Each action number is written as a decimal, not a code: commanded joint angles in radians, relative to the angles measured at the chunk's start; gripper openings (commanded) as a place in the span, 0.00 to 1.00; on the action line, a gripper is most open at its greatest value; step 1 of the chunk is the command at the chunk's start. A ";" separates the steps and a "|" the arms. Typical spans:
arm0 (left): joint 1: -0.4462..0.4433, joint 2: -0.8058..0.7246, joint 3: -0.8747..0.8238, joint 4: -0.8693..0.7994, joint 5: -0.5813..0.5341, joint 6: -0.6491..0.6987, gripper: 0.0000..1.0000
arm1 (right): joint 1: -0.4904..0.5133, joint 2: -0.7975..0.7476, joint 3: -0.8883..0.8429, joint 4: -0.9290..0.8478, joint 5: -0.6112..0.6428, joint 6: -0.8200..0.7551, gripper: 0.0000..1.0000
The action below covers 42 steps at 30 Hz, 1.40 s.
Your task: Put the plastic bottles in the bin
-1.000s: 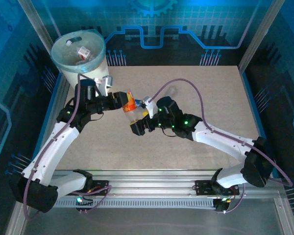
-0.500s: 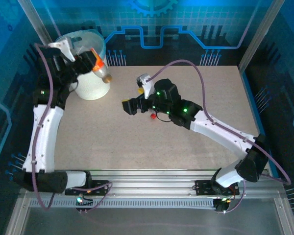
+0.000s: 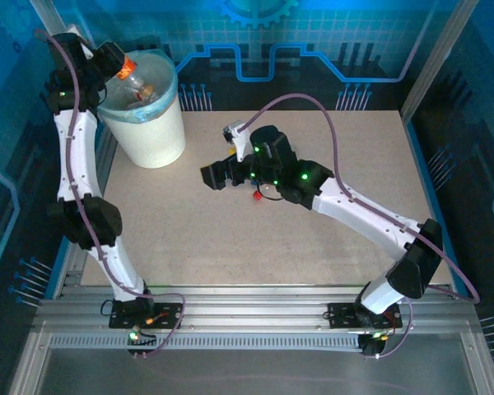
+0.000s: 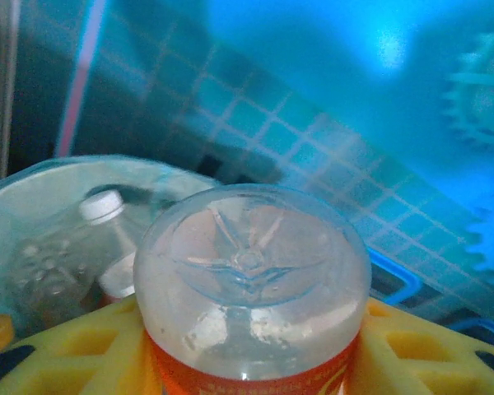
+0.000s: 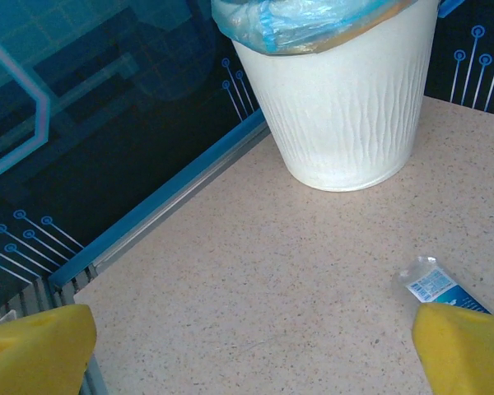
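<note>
The left gripper [image 3: 120, 66] clamps an orange-labelled bottle [image 4: 251, 280] between its yellow pads, above the bin [image 3: 152, 136]. The label's print is cut off and unreadable. The right gripper [image 5: 255, 354] is spread wide and holds nothing. A blue-labelled bottle [image 5: 432, 284] lies just beside one fingertip, its print too small to read. The tabletop [image 5: 255, 247] is speckled beige. The blue walls [image 3: 329, 33] carry circuit lines and a gear motif.
</note>
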 commanded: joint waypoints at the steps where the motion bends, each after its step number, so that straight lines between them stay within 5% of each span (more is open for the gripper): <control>1: 0.024 0.022 0.019 -0.039 -0.011 -0.082 0.64 | -0.009 0.007 0.043 -0.043 0.001 0.007 1.00; 5: 0.028 -0.005 -0.043 -0.019 -0.042 -0.090 0.83 | -0.011 0.016 0.063 -0.063 0.001 -0.003 1.00; 15: 0.031 -0.082 -0.113 -0.004 -0.101 -0.003 0.85 | -0.011 0.021 0.060 -0.058 -0.031 0.019 1.00; 19: 0.035 -0.044 -0.060 -0.058 -0.117 0.049 0.79 | -0.008 0.010 0.041 -0.053 -0.028 0.025 1.00; 27: -0.005 0.110 0.048 -0.247 0.055 0.092 0.57 | -0.003 0.006 0.015 -0.049 -0.028 0.037 1.00; 37: -0.044 0.121 0.046 -0.288 0.066 0.131 0.53 | 0.003 -0.004 0.005 -0.069 -0.019 0.035 1.00; 39: -0.041 0.121 0.073 -0.307 0.065 0.135 0.56 | 0.003 -0.005 0.003 -0.074 -0.009 0.039 1.00; 42: -0.033 0.117 0.139 -0.337 0.039 0.133 0.73 | 0.002 -0.005 0.022 -0.108 0.024 0.039 1.00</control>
